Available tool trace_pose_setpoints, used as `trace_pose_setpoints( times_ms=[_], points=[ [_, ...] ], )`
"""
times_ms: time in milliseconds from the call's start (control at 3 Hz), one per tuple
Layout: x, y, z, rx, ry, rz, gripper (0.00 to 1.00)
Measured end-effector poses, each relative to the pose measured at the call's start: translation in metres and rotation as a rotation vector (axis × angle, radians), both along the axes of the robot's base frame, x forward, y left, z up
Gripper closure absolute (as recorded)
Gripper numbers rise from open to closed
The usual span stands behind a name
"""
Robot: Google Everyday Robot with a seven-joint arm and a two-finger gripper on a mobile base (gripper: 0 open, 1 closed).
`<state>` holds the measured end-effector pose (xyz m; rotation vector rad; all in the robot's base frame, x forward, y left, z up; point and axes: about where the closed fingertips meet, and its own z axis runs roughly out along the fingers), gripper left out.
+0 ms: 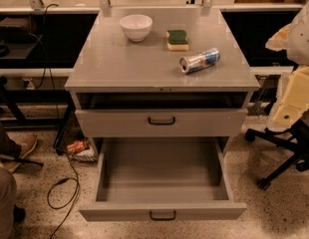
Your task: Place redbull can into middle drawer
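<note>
The redbull can (200,60) lies on its side on the grey cabinet top (119,63), toward the right, with its open end facing front-left. The middle drawer (162,173) is pulled far out below; its inside is bare and its black handle (162,215) faces me. My gripper (290,102) shows as cream-coloured parts at the right edge of the view, beside the cabinet. It is well to the right of the can, higher than it, and apart from it.
A white bowl (136,27) and a green-and-yellow sponge (177,39) stand at the back of the cabinet top. The upper grey drawer (162,121) sits above the open one. An office chair base (281,158) is at the right. Cables (70,183) and a person's legs (5,193) are at the left.
</note>
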<state>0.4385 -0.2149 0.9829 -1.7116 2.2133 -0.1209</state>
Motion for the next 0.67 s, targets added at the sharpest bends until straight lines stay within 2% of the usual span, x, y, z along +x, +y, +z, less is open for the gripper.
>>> trace_pose_setpoints(
  times_ms=[333, 667],
  points=[
    [0.000, 0.000, 0.000, 0.000, 0.000, 0.000, 0.00],
    [0.035, 0.001, -0.003, -0.003, -0.027, 0.032, 0.00]
  ],
)
